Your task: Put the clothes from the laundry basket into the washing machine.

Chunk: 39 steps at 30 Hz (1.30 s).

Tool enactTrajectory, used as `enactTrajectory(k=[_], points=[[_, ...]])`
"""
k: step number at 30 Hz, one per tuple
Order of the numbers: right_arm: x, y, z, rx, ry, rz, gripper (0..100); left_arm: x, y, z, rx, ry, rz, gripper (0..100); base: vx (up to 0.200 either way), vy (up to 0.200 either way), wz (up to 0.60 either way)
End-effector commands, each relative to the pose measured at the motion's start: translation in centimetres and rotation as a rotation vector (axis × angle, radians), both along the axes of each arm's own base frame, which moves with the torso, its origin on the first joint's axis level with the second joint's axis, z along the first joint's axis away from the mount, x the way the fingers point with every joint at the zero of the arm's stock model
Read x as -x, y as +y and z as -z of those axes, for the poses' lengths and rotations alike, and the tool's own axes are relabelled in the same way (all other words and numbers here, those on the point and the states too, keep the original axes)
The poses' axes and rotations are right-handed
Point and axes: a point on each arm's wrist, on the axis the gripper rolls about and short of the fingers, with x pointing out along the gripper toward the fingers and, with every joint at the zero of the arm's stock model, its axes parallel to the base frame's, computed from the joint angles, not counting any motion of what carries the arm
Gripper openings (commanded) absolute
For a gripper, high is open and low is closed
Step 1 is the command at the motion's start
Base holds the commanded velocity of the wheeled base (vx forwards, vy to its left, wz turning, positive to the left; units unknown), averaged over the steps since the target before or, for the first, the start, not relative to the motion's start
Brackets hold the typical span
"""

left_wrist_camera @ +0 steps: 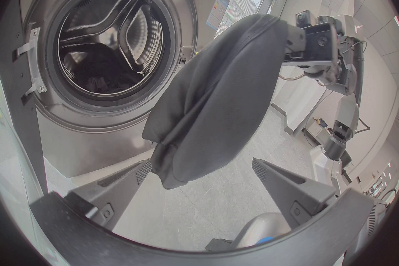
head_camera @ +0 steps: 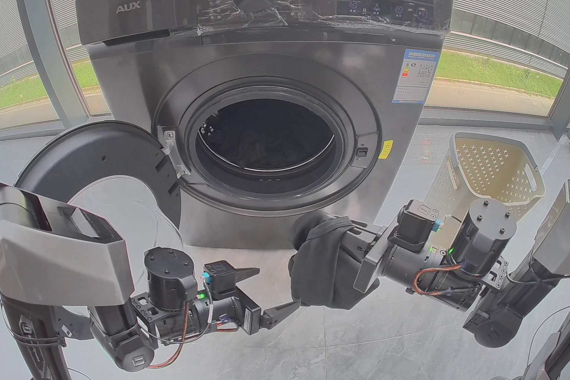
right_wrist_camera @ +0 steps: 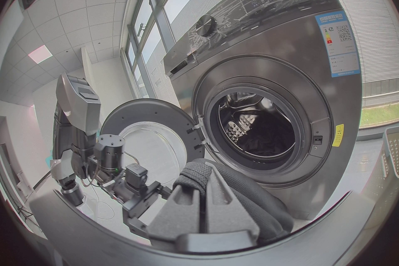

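Observation:
The grey washing machine stands ahead with its round door swung open to the left. Dark clothes lie in the bottom of the drum. Below and in front of the opening, my right gripper is shut on a dark garment, which hangs bunched over its fingers. Just left of that garment my left gripper is open. The garment's lower corner hangs between its fingertips; I cannot tell whether it touches them.
A cream perforated laundry basket stands tilted on the floor right of the machine, with no clothes visible inside. The open door takes up the space at the left. Pale tiled floor lies below the arms, and windows stand behind the machine.

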Motion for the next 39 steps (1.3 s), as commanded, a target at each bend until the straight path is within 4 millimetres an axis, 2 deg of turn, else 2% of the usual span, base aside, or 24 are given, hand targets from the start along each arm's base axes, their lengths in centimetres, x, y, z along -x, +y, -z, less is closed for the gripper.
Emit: enactTrajectory(k=[1,5,10,17,32,39], points=[[0.7,0.4,0.1,0.002,0.01,-0.027,0,-1.5,-0.8,0.2,0.02,-0.024,-0.018,100,0.0,0.0,0.0],[1.1,0.5,0.3,0.01,0.019,-0.039,0,-2.2,-0.9,0.1,0.033,-0.038,-0.028,100,0.0,0.0,0.0],[1.2,0.8,0.4,0.01,0.021,-0.05,0,-3.4,-1.6,1.2,0.028,-0.039,-0.031,100,0.0,0.0,0.0],[1.1,1.1,0.3,0.003,0.013,-0.05,0,-2.5,-2.4,1.5,0.018,-0.027,0.003,100,0.0,0.0,0.0],[1.1,0.9,0.8,0.017,0.03,-0.043,0,-2.3,-2.5,1.2,0.03,-0.03,0.009,100,0.0,0.0,0.0],[0.6,0.7,1.0,0.022,0.033,-0.023,0,-1.5,-2.4,1.1,0.021,-0.018,0.026,100,0.0,0.0,0.0]])
